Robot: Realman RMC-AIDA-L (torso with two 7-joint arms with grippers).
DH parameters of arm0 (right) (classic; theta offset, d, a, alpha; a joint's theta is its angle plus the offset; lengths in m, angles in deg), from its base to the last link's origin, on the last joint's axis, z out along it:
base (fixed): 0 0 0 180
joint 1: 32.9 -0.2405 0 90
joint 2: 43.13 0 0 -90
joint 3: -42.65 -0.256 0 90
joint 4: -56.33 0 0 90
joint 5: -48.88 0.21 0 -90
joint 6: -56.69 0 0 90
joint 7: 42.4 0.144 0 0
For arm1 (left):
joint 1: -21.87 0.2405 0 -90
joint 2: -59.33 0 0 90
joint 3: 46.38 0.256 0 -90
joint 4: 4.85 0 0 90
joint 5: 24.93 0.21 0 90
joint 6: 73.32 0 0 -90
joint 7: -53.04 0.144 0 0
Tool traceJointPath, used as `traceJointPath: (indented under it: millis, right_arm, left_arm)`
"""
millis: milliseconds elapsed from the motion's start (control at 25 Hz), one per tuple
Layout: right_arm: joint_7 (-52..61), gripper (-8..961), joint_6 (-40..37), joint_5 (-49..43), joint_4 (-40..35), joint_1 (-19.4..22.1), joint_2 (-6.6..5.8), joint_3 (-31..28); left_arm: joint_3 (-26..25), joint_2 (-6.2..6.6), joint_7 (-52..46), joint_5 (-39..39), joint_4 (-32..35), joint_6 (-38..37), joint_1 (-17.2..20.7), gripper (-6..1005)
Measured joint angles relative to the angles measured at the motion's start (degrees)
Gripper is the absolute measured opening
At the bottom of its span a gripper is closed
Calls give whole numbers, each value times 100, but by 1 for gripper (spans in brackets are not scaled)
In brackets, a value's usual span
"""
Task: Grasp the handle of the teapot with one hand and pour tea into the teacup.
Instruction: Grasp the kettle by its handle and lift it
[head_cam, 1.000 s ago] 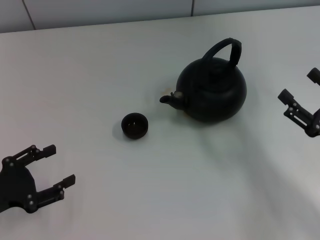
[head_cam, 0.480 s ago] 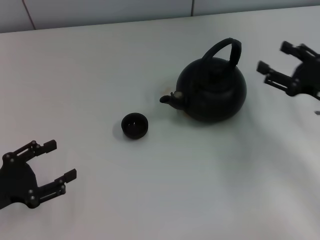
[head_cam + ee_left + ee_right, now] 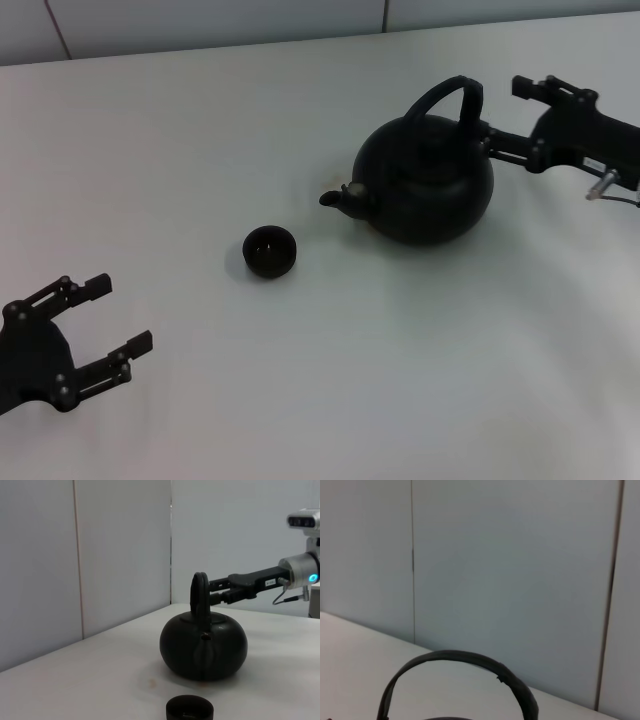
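Nearest the robot, the left gripper [image 3: 108, 321] hovers over the white table [image 3: 300, 380] with its fingers spread, its arm cut off at the frame edge. Farther out sits the small teacup [image 3: 269, 250]. Just beyond, to its right, stands the upright teapot [image 3: 425, 180], spout toward the teacup. Its handle [image 3: 449, 98] arches overhead. Beside it, the right gripper [image 3: 500, 112] reaches in, fingers apart, touching nothing visible.

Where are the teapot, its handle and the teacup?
teapot [image 3: 425, 190]: head view, middle of the round body.
handle [image 3: 441, 93]: head view, top of the arch.
teacup [image 3: 269, 251]: head view, dark inside of the cup.
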Motion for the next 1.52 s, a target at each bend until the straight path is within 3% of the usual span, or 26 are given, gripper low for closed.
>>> traceJointPath:
  millis: [240,1040,1320,1520]
  right_arm:
    - [19,815,394,-3,6,-213,-2,223]
    - [255,751,381,-3,-43,-244,4,466]
    - [310,527,483,-3,-35,-271,9,609]
    - [328,283,555,25,-35,-286,16,672]
  left_arm:
    - [0,2,0,-59,0,-4,2,792]
    - [0,7,-98,-86,20,-6,11,792]
    - [0,11,-101,-129,20,-10,26,791]
    - [0,11,-103,-157,27,-25,33,791]
